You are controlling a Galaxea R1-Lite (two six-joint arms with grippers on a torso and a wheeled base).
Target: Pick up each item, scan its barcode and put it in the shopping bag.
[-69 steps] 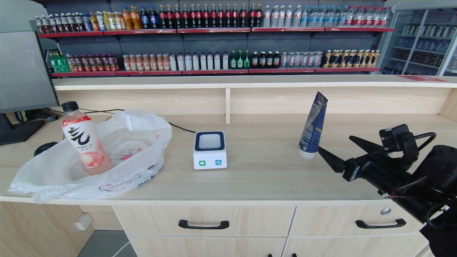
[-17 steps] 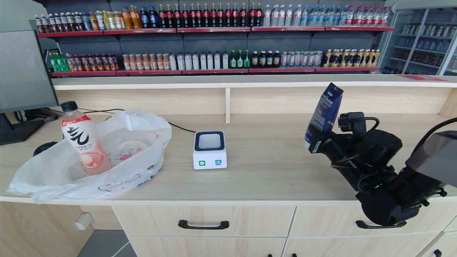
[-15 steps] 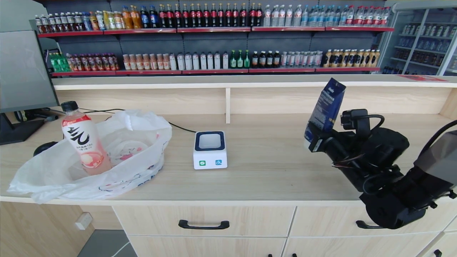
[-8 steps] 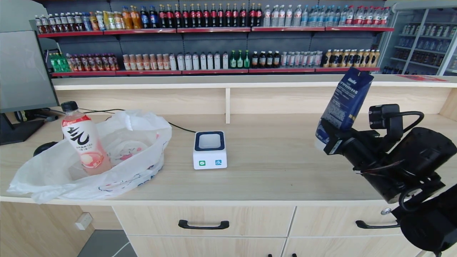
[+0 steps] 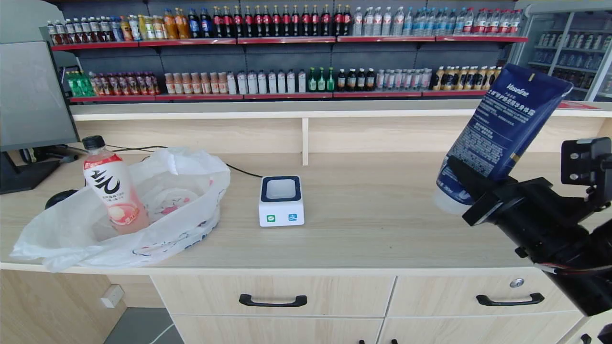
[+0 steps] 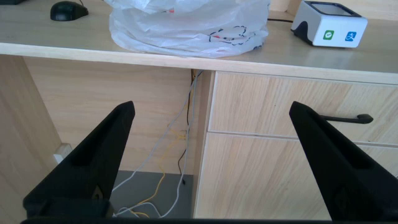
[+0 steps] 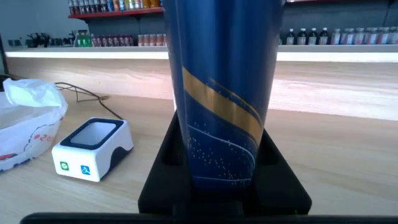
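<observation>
A dark blue tube with a white cap hangs tilted above the right end of the counter, and my right gripper is shut on its lower part. The right wrist view has the tube upright between the jaws of that gripper. The white scanner with a dark blue top sits mid-counter, well left of the tube. At the left lies the white shopping bag with a pink drink bottle standing in it. My left gripper is open below counter height, facing the drawers.
A monitor and a black mouse stand at the counter's far left. A raised wooden ledge runs along the back. A cable leads from behind the bag to the scanner. Drawers with black handles are beneath.
My right gripper closed on the tube that stood on the counter and lifted it. Over the last second it carried the tube rightward and closer to the head camera.
</observation>
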